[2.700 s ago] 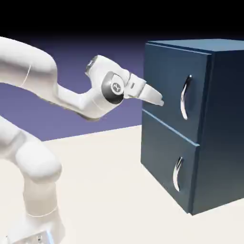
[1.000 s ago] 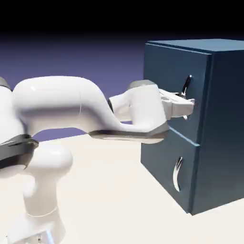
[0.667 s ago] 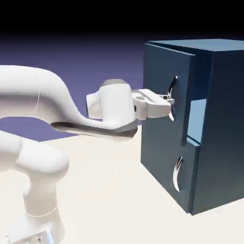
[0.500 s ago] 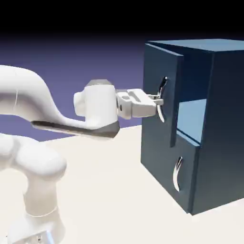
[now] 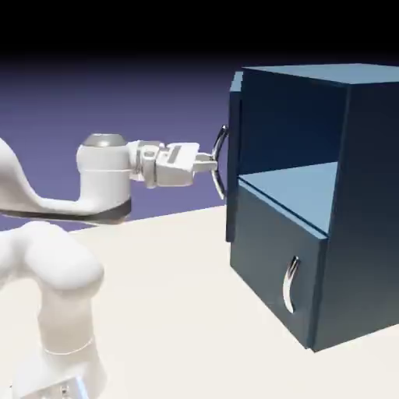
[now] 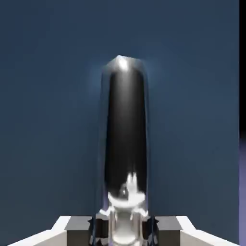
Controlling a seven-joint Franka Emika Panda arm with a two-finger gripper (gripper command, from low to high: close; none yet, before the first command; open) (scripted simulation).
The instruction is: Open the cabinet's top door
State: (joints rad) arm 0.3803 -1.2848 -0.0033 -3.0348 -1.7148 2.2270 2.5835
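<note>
Across the pale desk (image 5: 156, 280), at the exterior view's right, cabinet (image 5: 369, 210) with top door (image 5: 234, 164) swung well open, nearly edge-on. Fingers (image 5: 211, 163) clamped on the curved silver handle (image 5: 220, 175) partway along its length. To finish well, keep the squeeze firm, follow the hinge's arc rather than pulling straight, and turn the wrist with the door to avoid slipping.

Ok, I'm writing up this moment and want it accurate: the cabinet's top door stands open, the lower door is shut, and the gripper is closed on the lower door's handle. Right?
Not quite: the exterior view shows the gripper closed on the top door's handle. The rest of your statement holds.
</note>
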